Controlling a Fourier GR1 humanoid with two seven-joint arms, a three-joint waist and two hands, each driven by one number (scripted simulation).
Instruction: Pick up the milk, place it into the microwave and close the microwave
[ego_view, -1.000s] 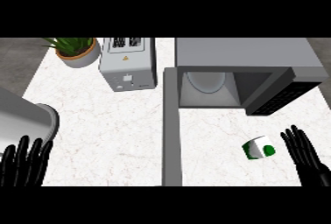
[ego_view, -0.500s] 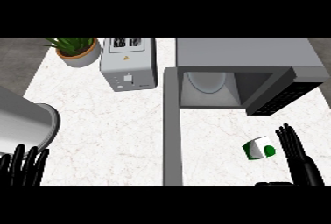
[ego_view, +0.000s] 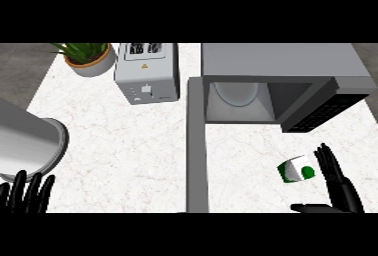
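Fingers (ego_view: 334, 172) on your right hand (ego_view: 341, 192) are standing straight and spread, thumb out, holding nothing, just beside the milk (ego_view: 297, 169). You're lining up the pick. Milk is sitting on the counter (ego_view: 133, 145) below the open microwave (ego_view: 277, 82). Next: closing around it. Left hand (ego_view: 26, 195) is resting open at lower left.

Only the two hands are showing, both entering from the lower edge. The right hand (ego_view: 338, 187) is looking matte black throughout, its fingers (ego_view: 328, 165) long, slender and segmented, tapering toward narrow tips, with a shorter, thicker thumb (ego_view: 311, 208). The left hand (ego_view: 26, 196) is showing the same black finish and the same slim, ridged fingers; no grey forearm surface is appearing here
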